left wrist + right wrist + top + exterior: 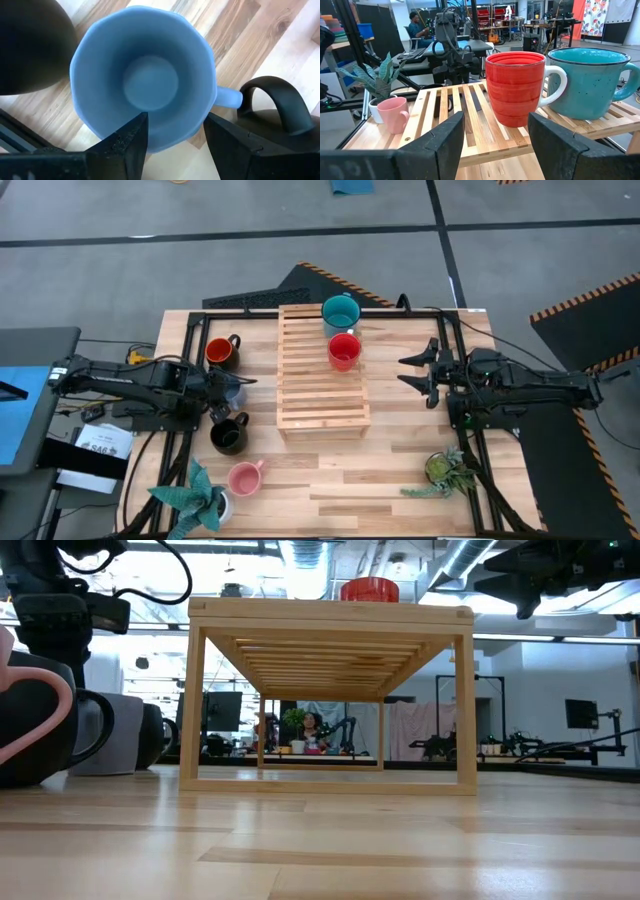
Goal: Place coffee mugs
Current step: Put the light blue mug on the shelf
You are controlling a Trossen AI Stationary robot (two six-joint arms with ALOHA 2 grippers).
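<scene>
**Two mugs standing on the slatted rack, four waiting on the table**

I am reaching my left arm across the table (400, 480) from its left side, holding my left gripper (175, 131) directly above the grey-blue mug (142, 82), fingers spread apart, one over the mug's inside and one outside its wall, gripping nothing. I am holding my right arm level from the right side, with my right gripper (408, 372) also open and empty, pointing at the wooden slatted rack (322, 370) from just beside its right edge.

The rack is occupying the table's middle. The teal mug (340, 312) is standing at the rack's far right corner, and the red mug (343, 350) is standing just in front of it, near the rack's right edge; the rest of the slats are lying bare. On the table left of the rack, the black mug with orange inside (221, 351) is sitting farthest back, the grey-blue mug is sitting under my left gripper, and the all-black mug (229, 434) is sitting just in front of that. The pink mug (244, 477) is resting near the front edge beside a potted plant (192, 498); a second potted plant (445, 470) is standing at the front right.

A label beside the table's left edge is bearing writing I cannot read.
</scene>
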